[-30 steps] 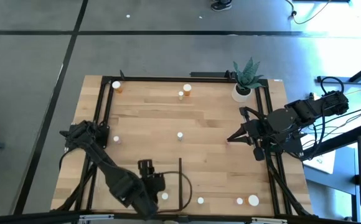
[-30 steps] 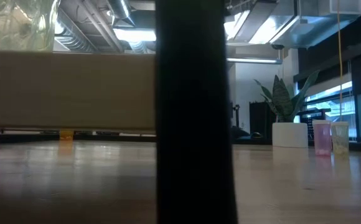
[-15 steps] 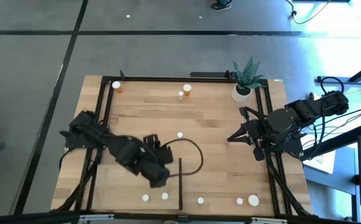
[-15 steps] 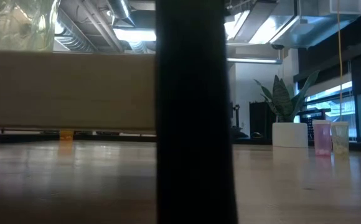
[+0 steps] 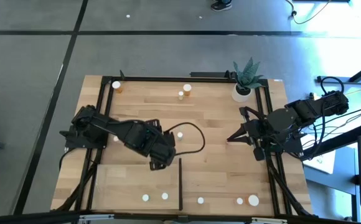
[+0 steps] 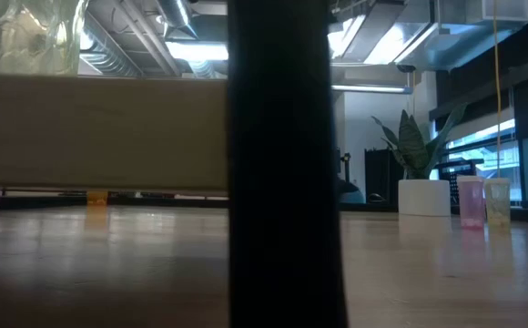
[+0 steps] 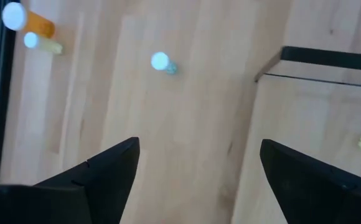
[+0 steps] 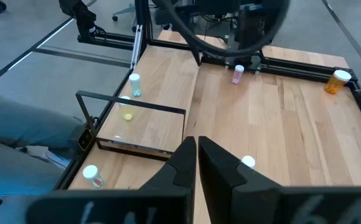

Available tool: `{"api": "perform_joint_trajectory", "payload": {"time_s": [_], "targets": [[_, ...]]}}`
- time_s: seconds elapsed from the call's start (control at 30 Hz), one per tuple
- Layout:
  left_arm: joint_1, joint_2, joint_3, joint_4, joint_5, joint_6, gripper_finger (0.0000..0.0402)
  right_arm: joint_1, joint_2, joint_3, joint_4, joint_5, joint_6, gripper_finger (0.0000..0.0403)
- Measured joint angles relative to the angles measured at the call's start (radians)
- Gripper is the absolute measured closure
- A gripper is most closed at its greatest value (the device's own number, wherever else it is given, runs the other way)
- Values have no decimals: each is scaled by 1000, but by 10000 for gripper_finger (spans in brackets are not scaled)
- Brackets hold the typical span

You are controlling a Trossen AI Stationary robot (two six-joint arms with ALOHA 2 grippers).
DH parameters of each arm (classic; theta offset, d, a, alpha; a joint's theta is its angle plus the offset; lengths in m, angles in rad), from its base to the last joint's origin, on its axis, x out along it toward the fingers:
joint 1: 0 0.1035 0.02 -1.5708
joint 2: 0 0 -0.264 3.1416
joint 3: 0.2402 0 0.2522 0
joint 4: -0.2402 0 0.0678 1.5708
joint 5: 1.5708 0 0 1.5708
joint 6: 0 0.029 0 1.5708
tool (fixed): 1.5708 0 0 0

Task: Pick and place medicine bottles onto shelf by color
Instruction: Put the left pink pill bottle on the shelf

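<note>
The left hand hangs over the middle of the wooden surface, fingers spread wide with nothing between them. A small white-capped bottle sits just off at its 1 o'clock. Two bottles stand on the pale shelf down at 6 o'clock, beside its black strip. The right hand is parked over at the 3 o'clock edge, pinched closed and empty, near the potted plant.
</note>
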Motion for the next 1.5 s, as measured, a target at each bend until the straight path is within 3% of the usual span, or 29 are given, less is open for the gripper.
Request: {"api": "perform_joint_trajectory", "payload": {"time_s": [0.47,0.73,0.97,1.17,1.33,1.5], "targets": [[-34,-56,0,0,-18,-40,81,0,1,0,38,-2,98,381],[-54,-100,-1,0,-38,-112,83,1,27,0,34,-97,132,381],[-113,-110,-52,0,-56,-174,83,67,64,0,-54,-96,216,381],[-142,-111,-132,0,-69,-218,83,117,69,0,-108,5,341,392],[-146,-111,-170,0,-96,-254,83,153,82,0,-148,151,315,397],[-146,-111,-177,0,-98,-255,83,153,81,0,-147,161,288,387]]}}
